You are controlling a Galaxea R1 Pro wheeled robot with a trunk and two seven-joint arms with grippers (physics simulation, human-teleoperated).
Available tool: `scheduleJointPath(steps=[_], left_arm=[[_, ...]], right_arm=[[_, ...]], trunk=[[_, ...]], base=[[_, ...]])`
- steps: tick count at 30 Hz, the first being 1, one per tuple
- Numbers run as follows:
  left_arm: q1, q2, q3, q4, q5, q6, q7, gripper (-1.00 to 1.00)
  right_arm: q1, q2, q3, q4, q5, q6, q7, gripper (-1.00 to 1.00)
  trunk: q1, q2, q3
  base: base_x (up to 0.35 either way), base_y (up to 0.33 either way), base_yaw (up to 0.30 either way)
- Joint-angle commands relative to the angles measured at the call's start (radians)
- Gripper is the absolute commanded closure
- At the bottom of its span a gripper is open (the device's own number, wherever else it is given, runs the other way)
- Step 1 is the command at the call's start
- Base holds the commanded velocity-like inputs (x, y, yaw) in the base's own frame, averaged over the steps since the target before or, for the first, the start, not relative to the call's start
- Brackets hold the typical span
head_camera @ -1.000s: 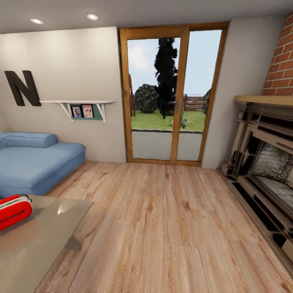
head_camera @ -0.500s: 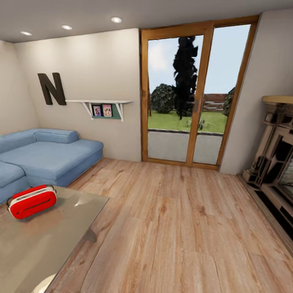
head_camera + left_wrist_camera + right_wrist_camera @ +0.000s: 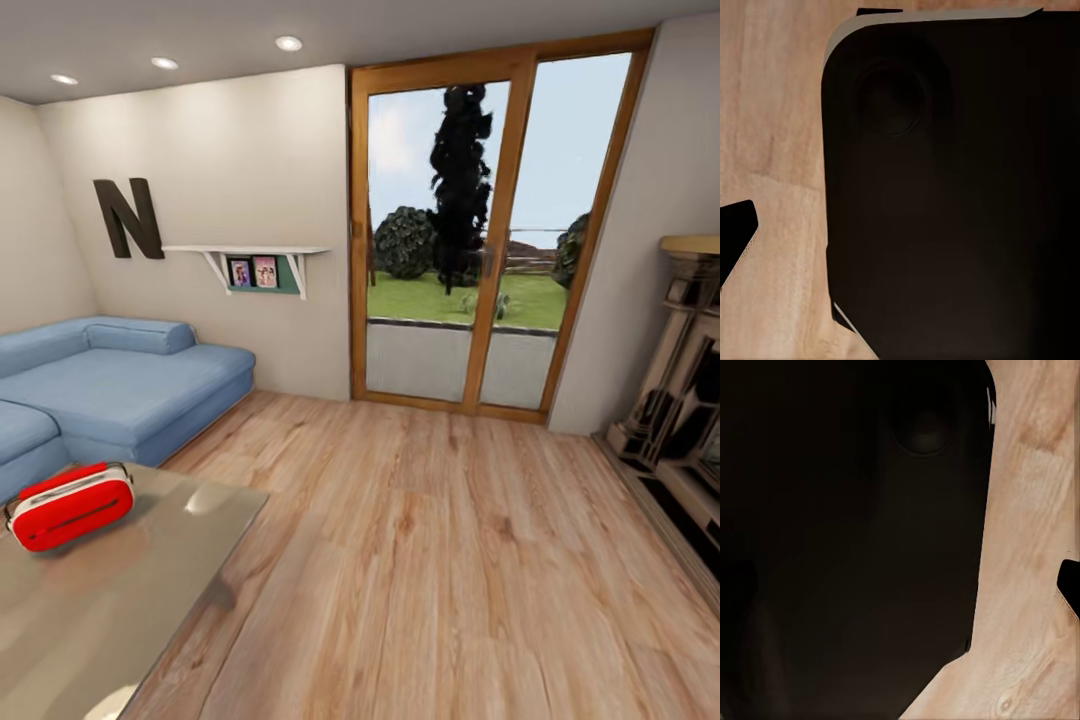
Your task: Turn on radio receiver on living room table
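Observation:
The radio receiver (image 3: 70,505), a small rounded red box with a pale middle band and a thin handle, lies on the far left part of the table (image 3: 130,600). The table is low with a glossy grey top, at the lower left of the head view. The living room has a light wood plank floor (image 3: 430,560) and a blue sofa (image 3: 120,385) behind the table. In each wrist view a dark sliver sits at the picture's edge over the floor, possibly a fingertip (image 3: 735,240) (image 3: 1069,585). Whether the jaws are open or shut is not visible.
A glass patio door (image 3: 480,250) in a wood frame is straight ahead. A dark fireplace surround (image 3: 680,410) lines the right wall. A shelf with photos (image 3: 250,268) and a letter N (image 3: 127,217) hang on the back wall. My own dark base (image 3: 952,195) (image 3: 847,532) is below the wrist cameras.
The head view has swung left, bringing the whole radio, more table and more sofa into the picture and pushing the fireplace toward the right edge. The things themselves have not moved.

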Motion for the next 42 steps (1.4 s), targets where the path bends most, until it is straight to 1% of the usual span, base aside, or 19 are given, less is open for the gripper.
scheduleJointPath(steps=[1,24,35,42], left_arm=[[0.0,0.0,0.002,0.0,0.0,0.0,0.0,-1.0],[0.0,0.002,0.004,0.0,0.0,0.0,0.0,-1.0],[0.0,0.0,0.004,0.0,0.0,0.0,0.0,-1.0],[0.0,0.001,0.004,0.0,0.0,0.0,0.0,-1.0]], right_arm=[[0.0,0.0,-0.001,0.0,0.0,0.0,0.0,-1.0],[0.0,0.0,-0.002,0.0,0.0,0.0,0.0,-1.0],[0.0,0.0,0.0,0.0,0.0,0.0,0.0,-1.0],[0.0,0.0,0.0,0.0,0.0,0.0,0.0,-1.0]], trunk=[[0.0,0.0,0.0],[0.0,0.0,0.0],[0.0,0.0,0.0],[0.0,0.0,0.0]], base=[[0.319,0.0,0.0],[0.321,0.0,0.002],[0.321,0.0,0.163],[0.321,0.0,0.038]])
